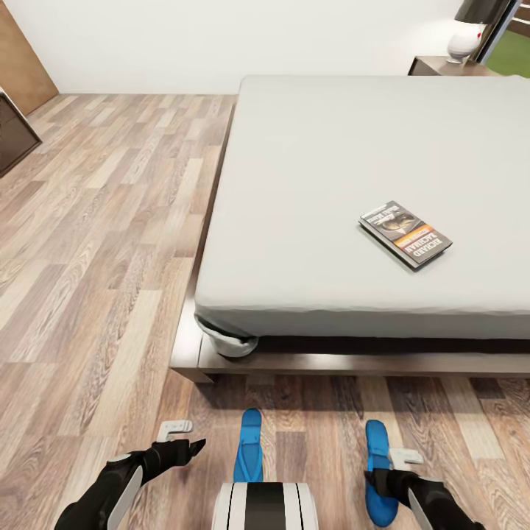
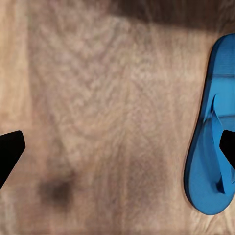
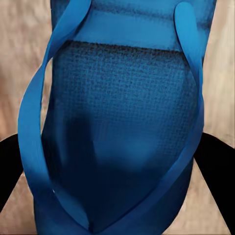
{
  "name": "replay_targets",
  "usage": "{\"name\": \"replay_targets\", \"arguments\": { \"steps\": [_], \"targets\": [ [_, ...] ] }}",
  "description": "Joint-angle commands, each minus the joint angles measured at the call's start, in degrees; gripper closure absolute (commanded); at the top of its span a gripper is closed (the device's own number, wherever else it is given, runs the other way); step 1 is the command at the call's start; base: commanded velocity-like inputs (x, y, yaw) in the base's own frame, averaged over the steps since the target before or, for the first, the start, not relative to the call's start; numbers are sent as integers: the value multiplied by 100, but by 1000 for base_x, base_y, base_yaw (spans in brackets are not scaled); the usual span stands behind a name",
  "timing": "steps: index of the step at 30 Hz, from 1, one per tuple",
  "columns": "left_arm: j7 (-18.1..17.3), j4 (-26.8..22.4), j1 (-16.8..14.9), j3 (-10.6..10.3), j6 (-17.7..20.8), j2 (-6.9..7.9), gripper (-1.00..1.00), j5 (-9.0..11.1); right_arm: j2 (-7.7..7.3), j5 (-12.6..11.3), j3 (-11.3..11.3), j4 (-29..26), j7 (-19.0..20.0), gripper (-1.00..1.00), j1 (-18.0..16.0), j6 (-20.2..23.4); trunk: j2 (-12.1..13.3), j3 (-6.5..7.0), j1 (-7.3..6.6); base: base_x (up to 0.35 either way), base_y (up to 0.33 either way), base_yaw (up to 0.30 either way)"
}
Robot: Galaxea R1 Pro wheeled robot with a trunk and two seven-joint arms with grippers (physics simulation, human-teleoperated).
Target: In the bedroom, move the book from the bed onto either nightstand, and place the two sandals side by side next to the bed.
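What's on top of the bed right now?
Only the book, lying flat on the bed mattress near the foot edge. Both sandals are on the floor.

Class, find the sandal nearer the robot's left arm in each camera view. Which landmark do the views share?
Head view: left sandal, bottom centre, before the bed.
Left wrist view: at the right edge.
Right wrist view: the other sandal, close up.
Shared landmark: the wood floor.

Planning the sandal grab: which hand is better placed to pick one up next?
Probably the right hand: it sits directly over the right sandal, fingers open astride the sole. The left hand hangs open over bare floor, beside the other sandal.
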Motion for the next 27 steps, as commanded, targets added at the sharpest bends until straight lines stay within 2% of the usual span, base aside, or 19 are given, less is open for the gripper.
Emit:
{"name": "replay_targets", "arguments": {
  "steps": [1,4,7,13,16,17,20,27],
  "targets": [
    [-10,-7,0,9,52,4,-100,60,111,88,-40,-11,-101,100,-4,26,-1,-3,-1,0,3,0],
    [-16,-7,0,16,49,8,-100,66,302,90,-39,-37,-620,100,-4,28,-1,-3,-1,0,1,0],
    [-18,-5,0,9,47,4,-100,73,370,87,-39,-71,-874,100,-8,35,-1,-3,-1,0,0,0],
    [-19,1,0,-11,40,-31,-100,85,413,80,-39,-80,-947,100,-16,38,-1,-3,-1,0,0,0],
    [-19,2,0,-6,40,-33,-100,86,554,84,-39,-80,-950,100,-20,38,-1,-3,-1,0,0,0],
    [-25,2,0,22,40,-34,-100,86,635,91,-39,-80,-952,100,-20,38,-1,-3,-1,0,0,0],
    [-34,2,0,110,39,-35,-100,89,753,98,-34,-80,-962,100,-21,35,-1,-3,-1,0,13,0],
    [-45,17,1,137,31,-38,-100,95,776,99,-30,-58,-960,100,-21,31,-1,-3,-1,0,224,0]
  ]
}}
